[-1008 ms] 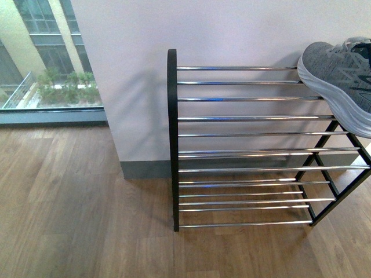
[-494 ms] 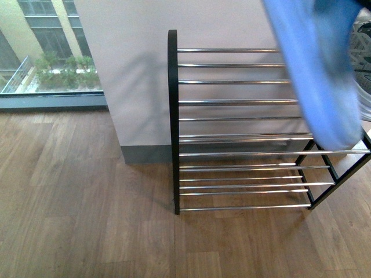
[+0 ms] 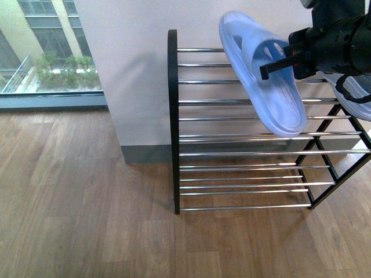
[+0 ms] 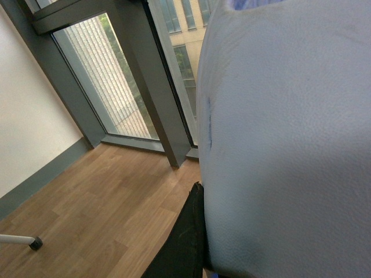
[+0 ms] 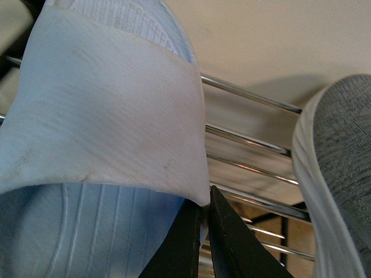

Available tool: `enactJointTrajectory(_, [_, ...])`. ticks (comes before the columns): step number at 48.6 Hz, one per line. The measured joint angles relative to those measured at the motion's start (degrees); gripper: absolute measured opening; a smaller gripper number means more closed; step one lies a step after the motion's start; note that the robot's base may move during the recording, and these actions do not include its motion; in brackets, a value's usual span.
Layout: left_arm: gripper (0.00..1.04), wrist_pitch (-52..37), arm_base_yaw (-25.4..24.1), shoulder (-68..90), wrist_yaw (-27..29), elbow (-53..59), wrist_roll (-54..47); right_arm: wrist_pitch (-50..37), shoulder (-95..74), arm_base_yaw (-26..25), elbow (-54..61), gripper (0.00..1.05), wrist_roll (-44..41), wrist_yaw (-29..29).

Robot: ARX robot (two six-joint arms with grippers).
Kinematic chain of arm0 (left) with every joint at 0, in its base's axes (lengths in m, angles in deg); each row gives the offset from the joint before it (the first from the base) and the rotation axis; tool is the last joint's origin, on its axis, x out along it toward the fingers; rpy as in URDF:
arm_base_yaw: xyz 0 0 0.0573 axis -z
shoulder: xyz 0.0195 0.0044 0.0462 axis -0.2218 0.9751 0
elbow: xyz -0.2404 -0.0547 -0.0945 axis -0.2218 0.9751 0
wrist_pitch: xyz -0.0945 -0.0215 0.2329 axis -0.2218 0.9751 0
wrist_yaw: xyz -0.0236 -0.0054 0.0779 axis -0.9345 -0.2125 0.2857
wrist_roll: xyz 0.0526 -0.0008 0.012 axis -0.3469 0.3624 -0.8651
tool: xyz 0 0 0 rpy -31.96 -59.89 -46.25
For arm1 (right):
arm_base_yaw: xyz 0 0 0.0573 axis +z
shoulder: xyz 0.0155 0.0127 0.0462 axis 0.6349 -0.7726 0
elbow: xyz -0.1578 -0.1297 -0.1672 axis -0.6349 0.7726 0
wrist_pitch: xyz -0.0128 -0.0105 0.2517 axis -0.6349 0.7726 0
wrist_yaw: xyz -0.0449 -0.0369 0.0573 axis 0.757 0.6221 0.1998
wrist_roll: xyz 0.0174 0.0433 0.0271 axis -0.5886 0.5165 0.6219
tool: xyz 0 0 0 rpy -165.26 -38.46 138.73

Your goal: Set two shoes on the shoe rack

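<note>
So the right gripper (image 3: 277, 65) is pinching the pale-blue open-toe rubber slide slipper (image 3: 261, 69) by the edge of its strap, fingers (image 5: 200, 243) pressed tight on that strap edge in the right wrist view, and the slipper hangs in the air over the top shelf of the low black-framed shoe rack with shiny silver rods (image 3: 243, 119). What the set-down turns on is the tilt: the slipper's long axis runs slantwise across the rods, one end up near the back rod and the wall, the other dipping toward the front of the top tier, sole not flat to the shelf yet. It'd probably need levelling and lowering so it lands across several rods rather than poking an end through a gap. The grey knit sneaker with the thick white sole (image 5: 339, 174) already sits on the top tier just to the right (mostly hidden behind the arm in the front view), so the free rods lie to the slipper's left. The left gripper's view is filled by another pale-blue surface pressed against a dark finger (image 4: 185, 243), looks like it's holding the second slipper, though I can't see the grip properly.
</note>
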Motion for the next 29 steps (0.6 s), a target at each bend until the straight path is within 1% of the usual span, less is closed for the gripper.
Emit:
enactJointTrajectory(4, [0.02, 0.0, 0.0, 0.0, 0.0, 0.0, 0.0, 2.16, -4.04, -1.4, -4.17, 0.01, -3.04, 1.95])
enactJointTrajectory(19, [0.02, 0.0, 0.0, 0.0, 0.0, 0.0, -0.02, 3.28, -11.08, -5.57, -14.6, 0.01, -13.79, 7.52])
enactJointTrajectory(29, [0.02, 0.0, 0.0, 0.02, 0.0, 0.0, 0.0, 3.87, -11.28, -6.69, -16.9, 0.01, -14.73, 7.96])
